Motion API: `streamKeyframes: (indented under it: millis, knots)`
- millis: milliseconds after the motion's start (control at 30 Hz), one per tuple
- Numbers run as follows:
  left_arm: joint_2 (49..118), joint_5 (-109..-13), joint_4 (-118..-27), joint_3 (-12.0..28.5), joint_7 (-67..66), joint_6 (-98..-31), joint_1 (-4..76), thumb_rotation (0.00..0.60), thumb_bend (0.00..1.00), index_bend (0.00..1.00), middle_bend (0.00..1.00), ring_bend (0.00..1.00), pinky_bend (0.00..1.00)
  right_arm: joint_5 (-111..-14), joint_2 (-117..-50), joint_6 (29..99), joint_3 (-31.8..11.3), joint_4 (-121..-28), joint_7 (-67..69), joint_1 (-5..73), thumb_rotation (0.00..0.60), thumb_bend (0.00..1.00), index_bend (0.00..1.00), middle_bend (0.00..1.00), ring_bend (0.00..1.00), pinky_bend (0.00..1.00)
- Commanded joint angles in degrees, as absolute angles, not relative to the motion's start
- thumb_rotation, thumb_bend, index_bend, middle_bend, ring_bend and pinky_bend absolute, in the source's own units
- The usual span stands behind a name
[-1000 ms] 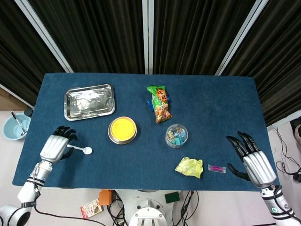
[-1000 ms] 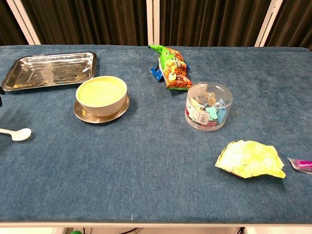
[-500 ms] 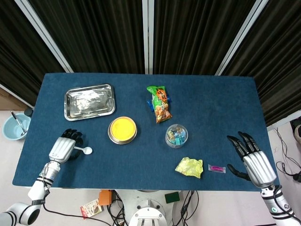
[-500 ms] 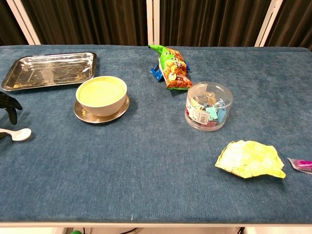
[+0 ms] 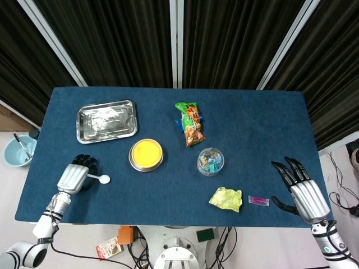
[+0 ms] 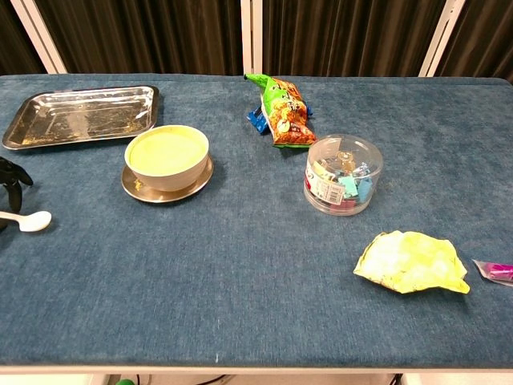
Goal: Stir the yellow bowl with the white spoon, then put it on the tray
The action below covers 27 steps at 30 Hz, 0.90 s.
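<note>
While I looked down from the head camera, my left hand (image 5: 73,177) sat at the near left of the blue table (image 5: 252,129), its dark fingers curled down over the handle of the white spoon (image 5: 101,179). Whether they had actually clamped the handle or only lay over it, I could not tell. The spoon's bowl end stuck out to the right of the hand and lay flat on the cloth. In the chest view only the dark fingertips (image 6: 10,172) showed at the left edge, above the spoon.

My right hand (image 5: 303,193) hung at the near right edge of the table, fingers spread apart and holding nothing. Just to its left lay a small pink wrapper (image 5: 258,200), and beside that a crumpled yellow wrapper (image 5: 226,199).

Farther in, the yellow bowl (image 5: 146,153) stood upright on a metal saucer (image 6: 136,186), to the right of the spoon and apart from it. A clear round tub of small packets (image 5: 211,161) stood to the bowl's right.

Beyond the bowl, toward the far left, the metal tray (image 5: 106,121) lay flat with nothing on it. A green snack bag (image 5: 190,123) lay near the table's middle, farther back than the tub.
</note>
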State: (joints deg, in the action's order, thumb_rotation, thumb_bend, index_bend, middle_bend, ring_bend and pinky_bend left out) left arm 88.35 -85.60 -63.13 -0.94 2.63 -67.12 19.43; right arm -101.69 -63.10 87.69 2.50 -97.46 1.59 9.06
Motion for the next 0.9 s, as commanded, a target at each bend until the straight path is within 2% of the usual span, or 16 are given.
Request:
streamKeyframes:
  millis: [33, 567, 733, 900]
  knots:
    - [88.39, -85.64, -62.97, -0.96, 2.76, -67.17, 19.43, 0.6, 0.36, 0.5, 0.23, 0.12, 0.12, -101.6, -63.09, 87.57, 2.48, -97.49, 1.63, 9.03, 0.6, 0.21, 0.06, 0.14, 0.0, 0.1]
    - [88.21, -85.4, -62.38, -0.63, 3.15, -68.21, 19.05, 0.6, 0.4, 0.57, 0.25, 0.12, 0.12, -101.87, -62.86, 87.39, 2.35, -97.85, 1.8, 8.82, 0.6, 0.19, 0.06, 0.14, 0.0, 0.1]
    - [84.4, -85.52, -68.23, 0.4, 1.64, -70.65, 18.77, 0.6, 0.4, 0.58, 0.25, 0.12, 0.12, -102.02, -62.69, 87.84, 2.06, -97.7, 2.32, 8.78, 0.6, 0.19, 0.06, 0.14, 0.0, 0.1]
    - [77.69, -83.24, -81.59, 4.0, -4.69, -69.53, 21.18, 0.6, 0.4, 0.58, 0.26, 0.12, 0.12, -102.35, -62.59, 88.24, 1.54, -97.57, 2.98, 9.06, 0.6, 0.19, 0.06, 0.14, 0.0, 0.1]
